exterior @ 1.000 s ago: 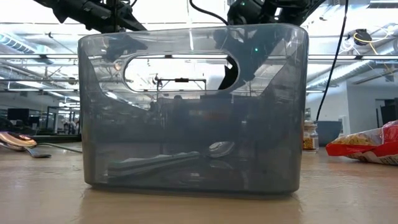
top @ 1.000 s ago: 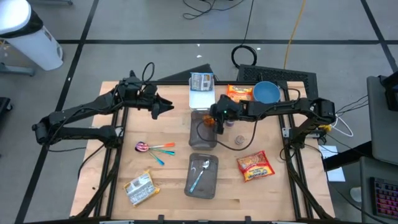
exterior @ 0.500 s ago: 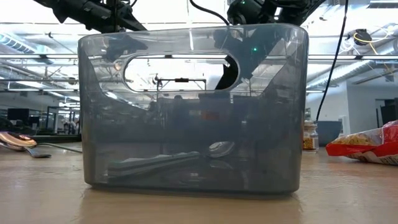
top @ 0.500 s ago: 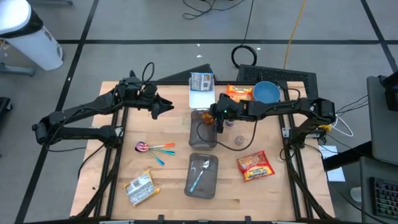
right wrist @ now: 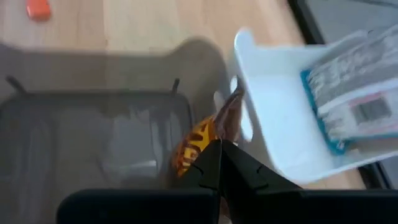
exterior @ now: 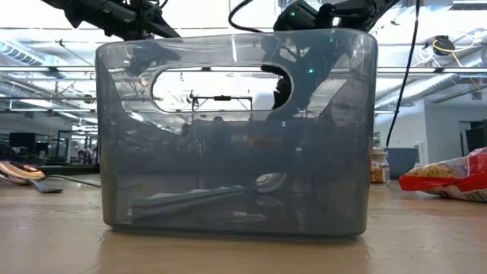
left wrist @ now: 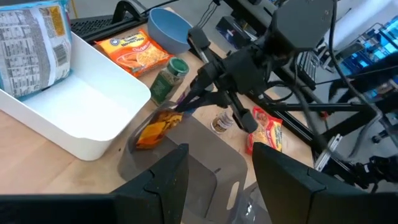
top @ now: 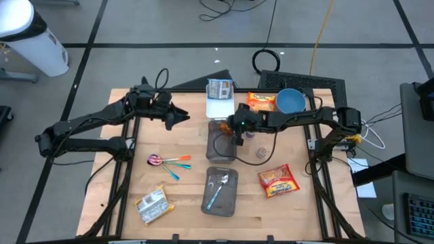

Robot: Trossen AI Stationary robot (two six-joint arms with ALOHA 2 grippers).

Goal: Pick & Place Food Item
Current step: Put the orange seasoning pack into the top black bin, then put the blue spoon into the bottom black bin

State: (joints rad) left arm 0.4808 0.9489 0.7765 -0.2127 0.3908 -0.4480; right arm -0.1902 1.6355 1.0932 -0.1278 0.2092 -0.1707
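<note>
A snack packet in an orange, yellow and brown wrapper point(left wrist: 155, 129) hangs from my right gripper point(top: 235, 135), which is shut on it over the far end of a clear grey bin point(top: 221, 144) at the table's middle. The packet's lower end is down inside the bin, close to its far wall. A white tray point(top: 220, 106) stands just beyond the bin. My left gripper point(top: 183, 116) is open and empty, in the air to the bin's left. My right gripper pinches the wrapper's brown crimped end point(right wrist: 231, 115) between its two fingers. The fingers point(left wrist: 189, 102) come from above, slanting down from the table's right. The packet hangs below them, tilted, with its yellow part point(right wrist: 194, 148) inside the bin; whether it touches the bin, I cannot tell.
A blue and white packet point(top: 220, 88) leans in the white tray. A noodle packet point(top: 261, 101) and a blue bowl point(top: 291, 101) lie far right. A green-lidded jar point(left wrist: 168, 78), a small jar point(top: 261, 154), a red packet point(top: 278, 180), a second bin holding a spoon point(top: 220, 192), coloured spoons point(top: 169, 161) and a packet point(top: 152, 205) are nearer.
My right gripper has gone a little toward the table's left edge with the packet, which stays hanging over the grey bin's far end.
</note>
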